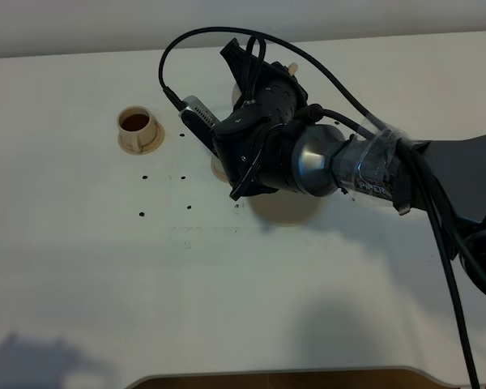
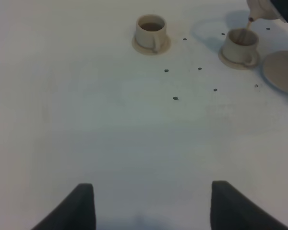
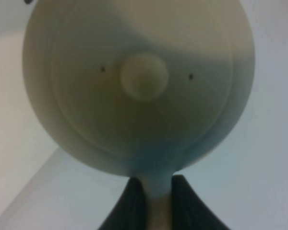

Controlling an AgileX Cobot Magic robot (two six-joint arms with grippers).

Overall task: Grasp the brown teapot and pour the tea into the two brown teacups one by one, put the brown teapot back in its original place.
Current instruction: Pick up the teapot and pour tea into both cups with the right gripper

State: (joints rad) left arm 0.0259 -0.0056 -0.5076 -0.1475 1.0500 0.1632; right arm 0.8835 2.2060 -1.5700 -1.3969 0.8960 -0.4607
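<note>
The brown teapot [image 3: 139,81] fills the right wrist view, lid and knob facing the camera, and my right gripper [image 3: 156,199] is shut on its handle. From above, the right arm reaches across the middle, and its gripper [image 1: 255,81] hides most of the pot. In the left wrist view the pot's spout [image 2: 259,8] is tilted over one brown teacup [image 2: 240,45], with a thin brown stream falling into it. The other brown teacup [image 1: 139,130] [image 2: 151,31] stands on its saucer to the left with dark tea inside. My left gripper [image 2: 151,206] is open, high over bare table.
A flat round tan saucer [image 2: 282,72] [image 1: 285,209] lies bare beside the cup being filled, partly under the right arm. Small dark dots [image 2: 175,98] mark the white table between the cups. The table's front edge [image 1: 275,374] runs along the bottom.
</note>
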